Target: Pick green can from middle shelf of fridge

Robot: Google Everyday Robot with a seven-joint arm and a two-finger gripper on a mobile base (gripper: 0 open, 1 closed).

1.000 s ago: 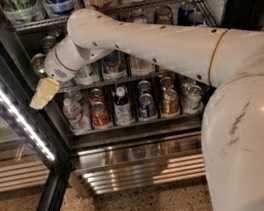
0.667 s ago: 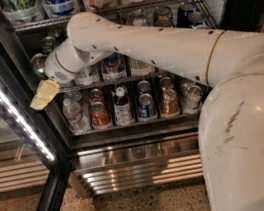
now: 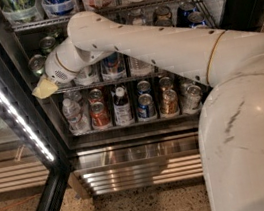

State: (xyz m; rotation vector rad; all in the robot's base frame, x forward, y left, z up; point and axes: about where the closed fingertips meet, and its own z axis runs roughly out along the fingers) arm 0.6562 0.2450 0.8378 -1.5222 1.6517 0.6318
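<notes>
The fridge [image 3: 136,153] stands open, with a black frame and a ribbed steel base. Its middle shelf [image 3: 117,81] is a wire rack lined with cans, mostly hidden behind my white arm. A green can [image 3: 37,64] with a silver top stands at the shelf's front left, and another greenish can [image 3: 48,43] stands behind it. My gripper [image 3: 43,87], with cream tips, hangs at the shelf's left front edge. It is just below and in front of the green can and holds nothing that I can see.
The glass door with its white LED strip [image 3: 4,97] stands open at the left, close to the gripper. The lower rack holds a water bottle [image 3: 74,115], a red can [image 3: 99,114], a dark bottle [image 3: 121,104] and blue, gold and silver cans. The top rack [image 3: 120,9] holds large bottles.
The gripper has barely moved at the left front of the middle shelf. The cans have not moved.
</notes>
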